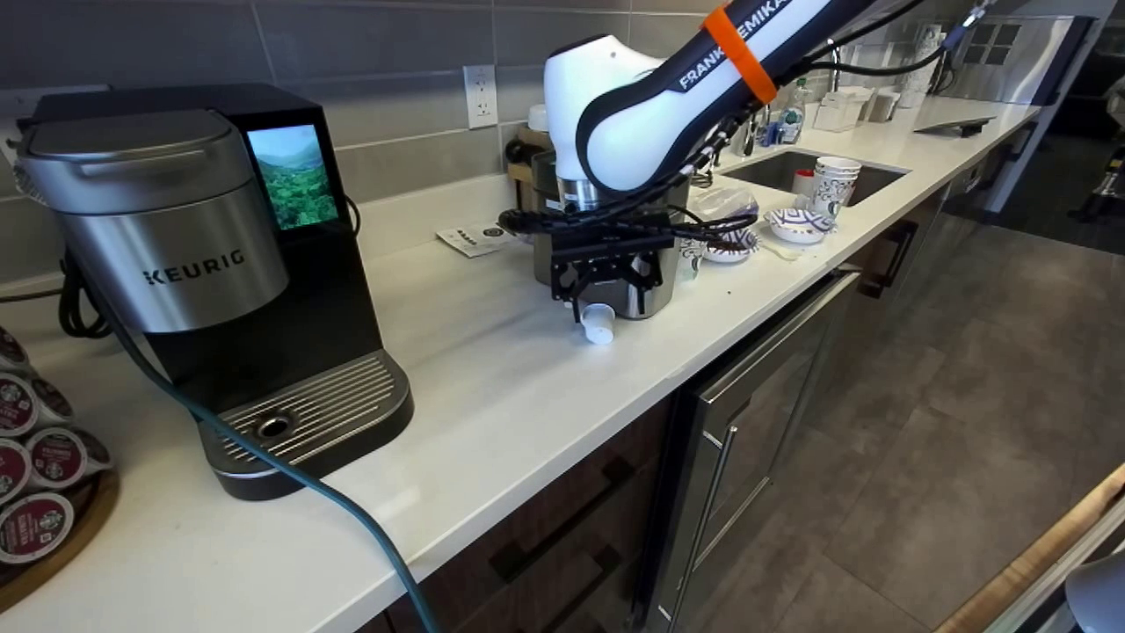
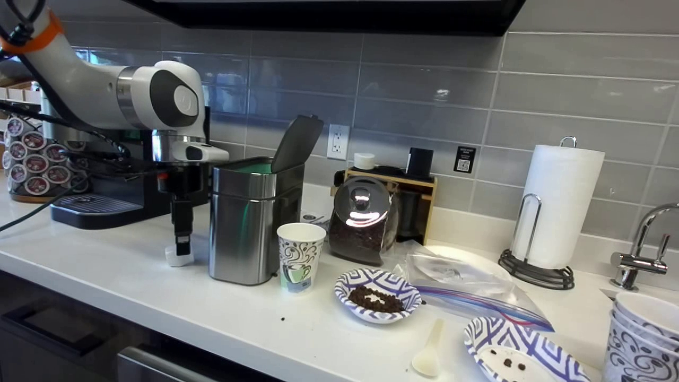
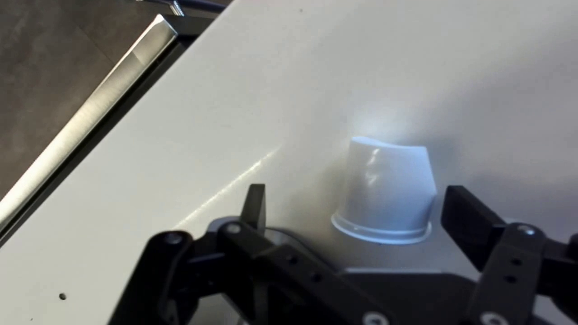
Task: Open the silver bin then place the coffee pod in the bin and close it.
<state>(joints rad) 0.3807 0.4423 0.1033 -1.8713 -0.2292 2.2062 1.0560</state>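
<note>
Coffee pod (image 3: 386,187) flanked, ungripped, by wide-parted end effector (image 3: 356,201); silver bin (image 2: 241,233), lid (image 2: 300,140) raised, seen just beside end effector.

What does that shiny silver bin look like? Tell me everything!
The boxy brushed-silver bin looks like steel, with rounded corners and a seam below its top edge. Its dark grey lid is open, tilted up, and green shows inside. It stands upright on the white counter, beside a patterned white paper cup; whether they touch, I can't tell.

Same counter (image 1: 492,378) in both exterior views — wrist view downward, near the coffee pod (image 3: 386,189)
</note>
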